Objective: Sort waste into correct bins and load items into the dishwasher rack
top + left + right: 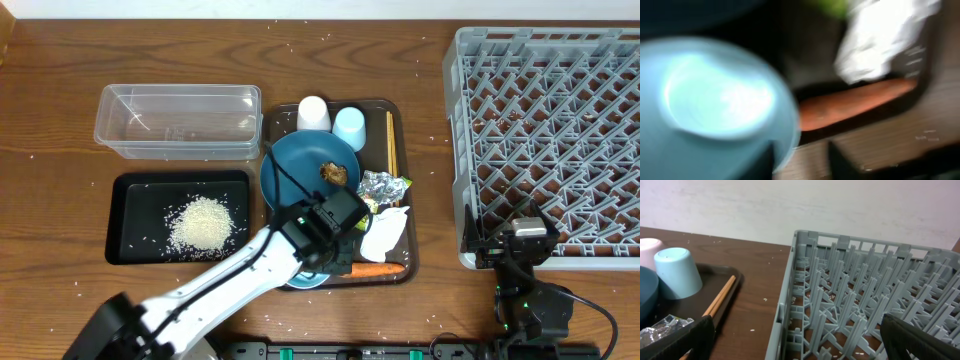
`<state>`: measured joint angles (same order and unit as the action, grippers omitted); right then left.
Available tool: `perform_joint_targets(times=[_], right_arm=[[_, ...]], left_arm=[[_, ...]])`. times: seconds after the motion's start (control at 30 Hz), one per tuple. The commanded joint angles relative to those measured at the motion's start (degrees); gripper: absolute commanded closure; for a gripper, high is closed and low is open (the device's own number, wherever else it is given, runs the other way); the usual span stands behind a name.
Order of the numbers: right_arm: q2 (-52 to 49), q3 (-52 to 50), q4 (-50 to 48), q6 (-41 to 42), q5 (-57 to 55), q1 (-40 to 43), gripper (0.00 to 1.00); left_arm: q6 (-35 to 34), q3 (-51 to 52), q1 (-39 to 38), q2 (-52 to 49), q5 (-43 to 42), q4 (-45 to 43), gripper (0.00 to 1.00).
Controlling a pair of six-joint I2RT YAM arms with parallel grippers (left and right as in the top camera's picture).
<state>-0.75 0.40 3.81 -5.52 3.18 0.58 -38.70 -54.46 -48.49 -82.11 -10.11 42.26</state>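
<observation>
Your left pincer hangs over the near end of the brown serving tray. Its wrist view is blurred, but the jaws look apart, with the bowl's rim between them and a gap showing. The carrot lies just right of the bowl along the tray's near edge, with the napkin just beyond it. Rice is heaped in the black tray to the left, and the clear container sits behind that. Your right pincer stands wide apart and holds nothing, at the near edge of the dishwasher rack.
</observation>
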Motion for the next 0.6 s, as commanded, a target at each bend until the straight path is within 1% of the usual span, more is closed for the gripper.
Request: perform_joint_targets(times=[0.0, 0.07, 0.13, 0.17, 0.23, 0.3, 0.33, 0.43, 0.57], right_arm=[[0.0, -0.1, 0.2, -0.3, 0.0, 0.5, 0.01], [0.0, -0.1, 0.2, -0.3, 0.0, 0.5, 0.01], [0.0, -0.1, 0.2, -0.3, 0.0, 0.5, 0.01], [0.0, -0.1, 0.2, -0.3, 0.0, 0.5, 0.01], [0.0, -0.1, 0.2, -0.3, 0.0, 0.5, 0.01], [0.0, -0.1, 0.2, -0.3, 0.0, 0.5, 0.01], [0.0, -0.1, 0.2, -0.3, 0.0, 0.5, 0.01], [0.0, -0.1, 0.2, -0.3, 0.0, 0.5, 0.01], [0.0, -0.1, 0.2, -0.3, 0.0, 0.5, 0.01]], left_arm=[[2.2, -3.9, 0.8, 3.9, 2.3, -0.8, 0.51], [2.8, -4.0, 2.0, 4.5, 3.8, -2.3, 0.51], [4.4, -4.0, 3.6, 4.2, 2.9, -3.7, 0.49], [5.2, -4.2, 4.6, 3.8, 1.4, -3.9, 0.48], [8.3, -5.6, 7.2, 2.2, -4.2, -3.1, 0.43], [11.0, -9.0, 10.5, -1.1, -9.5, 1.3, 0.41], [12.4, -10.9, 11.6, -2.9, -10.6, 4.0, 0.40], [16.7, -16.7, 12.8, -7.6, -10.3, 9.9, 0.37], [17.9, -20.8, 12.1, -11.5, -7.5, 9.8, 0.34]])
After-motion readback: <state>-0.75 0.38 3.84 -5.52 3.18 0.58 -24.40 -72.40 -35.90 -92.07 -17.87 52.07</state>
